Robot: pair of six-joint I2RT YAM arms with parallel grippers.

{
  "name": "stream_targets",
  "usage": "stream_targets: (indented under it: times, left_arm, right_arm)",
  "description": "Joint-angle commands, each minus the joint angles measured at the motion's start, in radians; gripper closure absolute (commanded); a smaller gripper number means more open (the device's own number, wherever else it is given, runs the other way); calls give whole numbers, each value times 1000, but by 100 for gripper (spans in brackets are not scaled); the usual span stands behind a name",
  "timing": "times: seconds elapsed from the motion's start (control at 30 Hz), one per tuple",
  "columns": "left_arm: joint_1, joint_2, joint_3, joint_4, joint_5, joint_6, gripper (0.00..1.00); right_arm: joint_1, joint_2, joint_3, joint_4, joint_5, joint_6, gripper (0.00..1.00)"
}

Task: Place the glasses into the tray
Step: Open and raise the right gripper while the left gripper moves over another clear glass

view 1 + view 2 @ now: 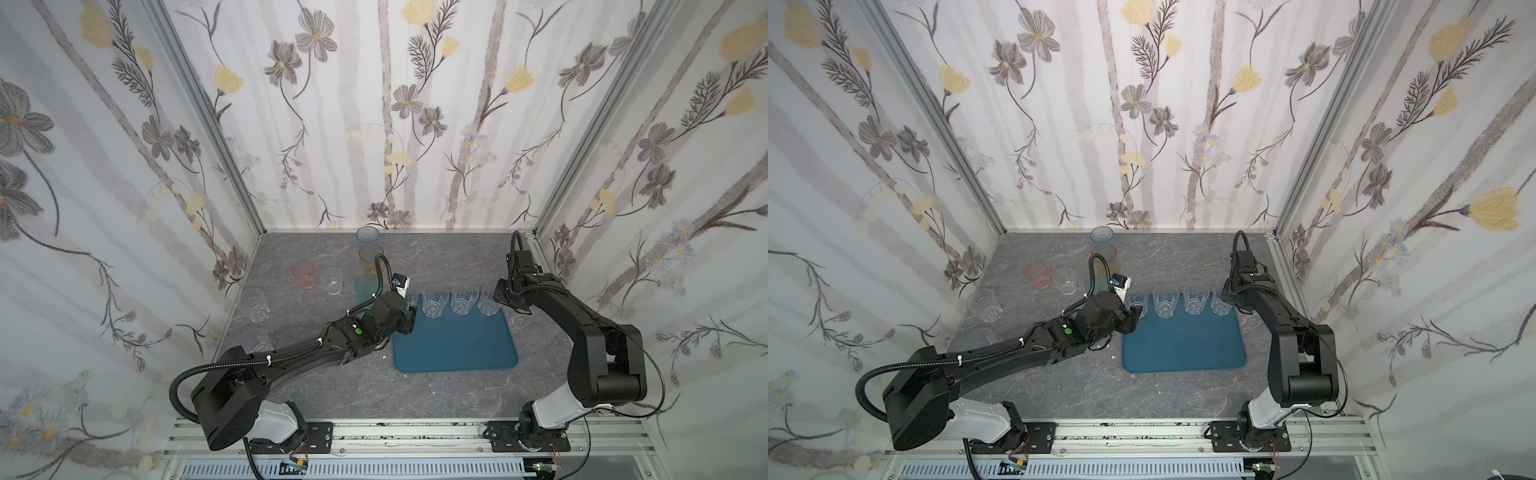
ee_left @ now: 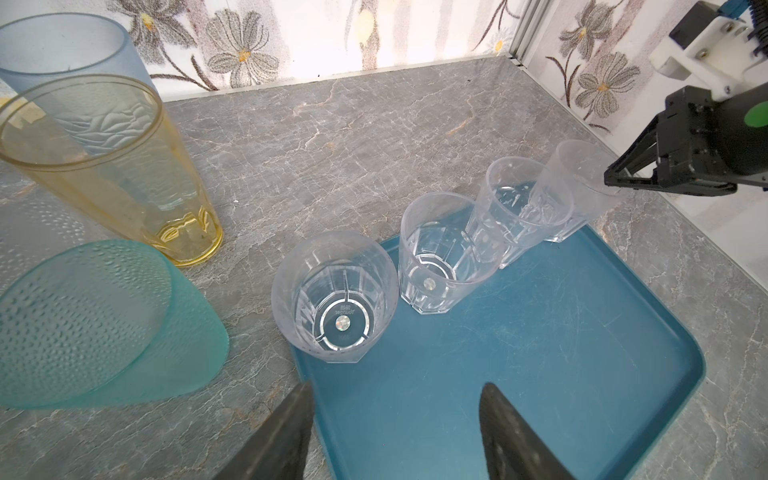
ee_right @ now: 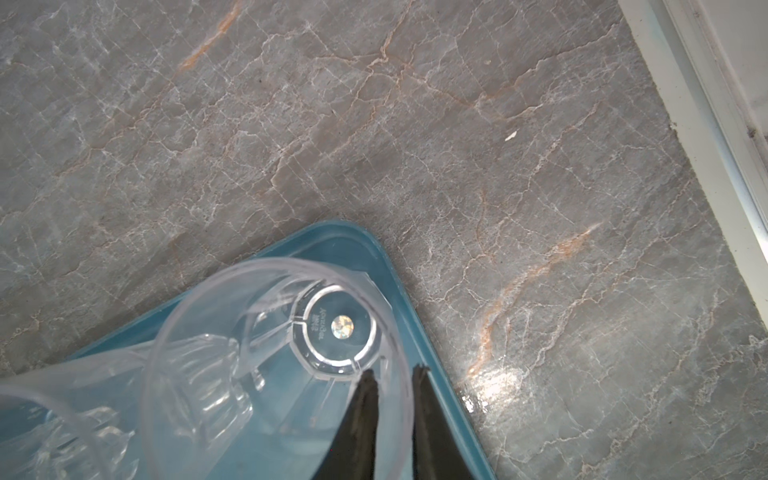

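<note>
At the far left of the worktop (image 1: 415,399) stand a clear tumbler (image 1: 254,305) and a second clear tumbler (image 1: 256,338), the latter partly behind the left arm (image 1: 299,353). Next come a pink glass (image 1: 303,274) and a small clear glass (image 1: 331,281). Then a blue glass (image 2: 62,45), an amber glass (image 2: 124,174) and a teal glass (image 2: 104,324) stand in a line running from the back wall towards the tray (image 1: 455,349). All seven are off the tray. The left arm's jaws hang wide apart and empty over the tray's left edge, just short of the first clear glass (image 2: 334,295) at its far left corner. That glass opens a row of four faceted glasses along the far rim, and the rest of the tray is bare. The fourth glass (image 3: 274,365) stands upright in the far right corner, just beside its neighbour. There the right arm (image 1: 582,328) reaches down. The right arm's jaws straddle the glass's wall at the rim, one inside and one outside, with a narrow gap; whether they pinch it or have let go I cannot tell. The step in hand looks like setting down and freeing this fourth glass. Next, those jaws should part clear of the wall and rise straight up, so the rim is not dragged and the glass is not tipped into its neighbour. The left arm seems best placed to fetch the teal glass, which stands closest to it
</note>
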Motion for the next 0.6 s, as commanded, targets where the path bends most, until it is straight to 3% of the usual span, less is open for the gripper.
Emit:
stream_targets:
  times: [0.0,0.17,0.33,0.57]
  left_arm:
    - [1,-12,-4,30,-22,-18,34]
    - [1,-28,-6,30,-40,-19,30]
    - [23,-81,-13,27,-107,-24,18]
    - [117,-96,-1,-48,-5,-41,17]
  right_arm:
    - [1,-11,19,26,3,-5,77]
    - [9,-69,36,3,-18,3,72]
    - [47,-192,10,15,-79,33,70]
    - [193,-343,-142,126,-137,126,65]
